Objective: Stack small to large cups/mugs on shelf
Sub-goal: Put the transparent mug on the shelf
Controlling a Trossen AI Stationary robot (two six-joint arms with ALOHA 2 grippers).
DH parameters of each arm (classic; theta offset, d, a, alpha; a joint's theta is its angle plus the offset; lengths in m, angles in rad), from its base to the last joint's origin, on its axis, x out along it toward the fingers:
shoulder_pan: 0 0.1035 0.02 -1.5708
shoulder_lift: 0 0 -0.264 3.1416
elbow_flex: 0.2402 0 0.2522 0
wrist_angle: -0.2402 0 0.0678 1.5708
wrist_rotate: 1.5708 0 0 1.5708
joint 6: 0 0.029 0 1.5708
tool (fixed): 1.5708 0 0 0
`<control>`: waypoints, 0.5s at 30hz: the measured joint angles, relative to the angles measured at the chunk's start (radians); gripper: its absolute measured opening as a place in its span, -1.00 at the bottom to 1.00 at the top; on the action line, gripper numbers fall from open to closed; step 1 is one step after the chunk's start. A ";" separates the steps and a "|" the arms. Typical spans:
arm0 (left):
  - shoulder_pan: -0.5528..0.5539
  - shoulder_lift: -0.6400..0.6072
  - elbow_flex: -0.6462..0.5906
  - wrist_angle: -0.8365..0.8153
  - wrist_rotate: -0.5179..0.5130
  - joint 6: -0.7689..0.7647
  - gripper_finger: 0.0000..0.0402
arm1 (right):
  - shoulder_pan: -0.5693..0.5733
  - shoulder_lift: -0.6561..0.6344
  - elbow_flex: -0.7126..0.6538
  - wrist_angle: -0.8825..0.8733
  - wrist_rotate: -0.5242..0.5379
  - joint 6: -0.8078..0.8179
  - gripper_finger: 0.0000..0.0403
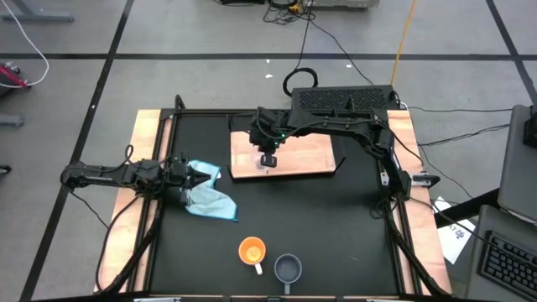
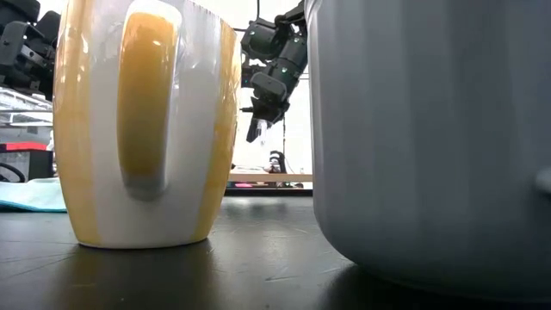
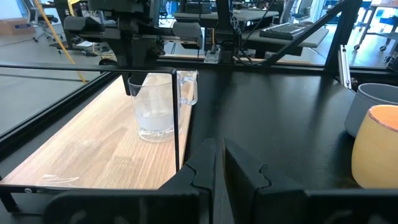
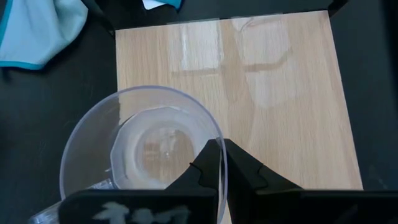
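Item: tiny clear glass cup (image 3: 155, 106), upright on the shelf (image 1: 310, 155), toward the board's left part and near its edge; handle visible on the side away from the left wrist camera. Holder: right gripper (image 4: 222, 163), reaching in from the right over the shelf, jaws pinched shut on the cup's rim wall, one finger inside and one outside as the right wrist view shows; in the left wrist view the cup's base appears to rest on or just above the wood, which of the two cannot be told. Item: orange-and-white mug (image 1: 252, 250), on the black worktop (image 1: 319, 226) at the near edge, well apart from the shelf. Item: grey-blue mug (image 1: 288, 268), just beside the orange mug, also on the worktop. Item: light blue cloth (image 1: 210, 200), crumpled on the worktop at the left, not part of the stack. Left gripper (image 3: 219, 168): low over the worktop near the cloth, jaws nearly together and holding nothing, waiting. Step in hand, by judgement: placing the smallest vessel on the shelf, the first of three. Next move calls for: the right jaws to part and lift straight up so the light cup does not tip or drag, then a reach to the near-edge mugs, leaving room on the board for the two larger vessels.
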 joint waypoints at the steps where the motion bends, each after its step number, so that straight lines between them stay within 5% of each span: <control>1: 0.000 0.000 0.000 0.000 0.000 0.000 -0.84 | 0.000 0.000 0.000 0.005 0.000 0.000 -1.00; 15: 0.000 0.000 0.000 0.000 0.000 0.000 -0.84 | 0.002 0.011 -0.005 0.020 -0.027 -0.003 -0.65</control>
